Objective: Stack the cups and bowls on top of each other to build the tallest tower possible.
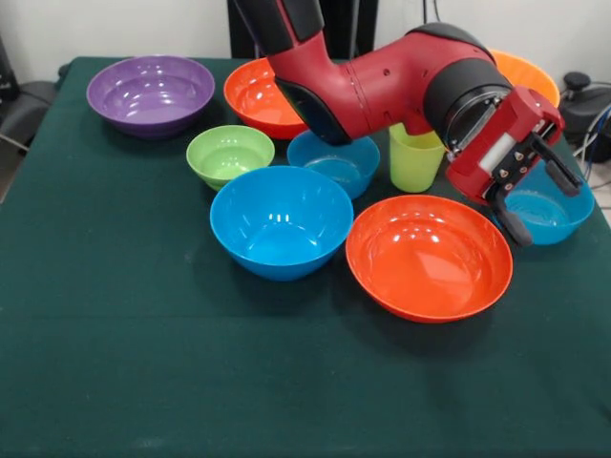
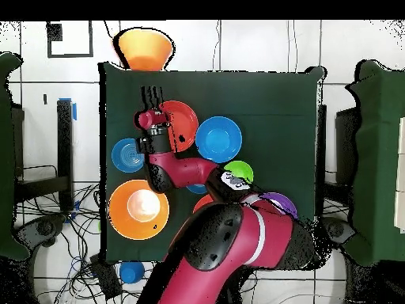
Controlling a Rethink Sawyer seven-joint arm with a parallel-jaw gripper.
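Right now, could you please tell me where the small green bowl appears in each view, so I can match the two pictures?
Front view: the green bowl sits left of centre, between the purple bowl behind it and the big blue bowl in front.
Overhead view: the green bowl lies right of centre, partly hidden by the arm.
Shared landmark: the big blue bowl beside it.

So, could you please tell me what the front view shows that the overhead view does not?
Only the front view shows the green cup, which the arm covers from above. Only the overhead view shows an orange bowl beyond the table edge. Both show the open claw, the big blue bowl and the purple bowl.
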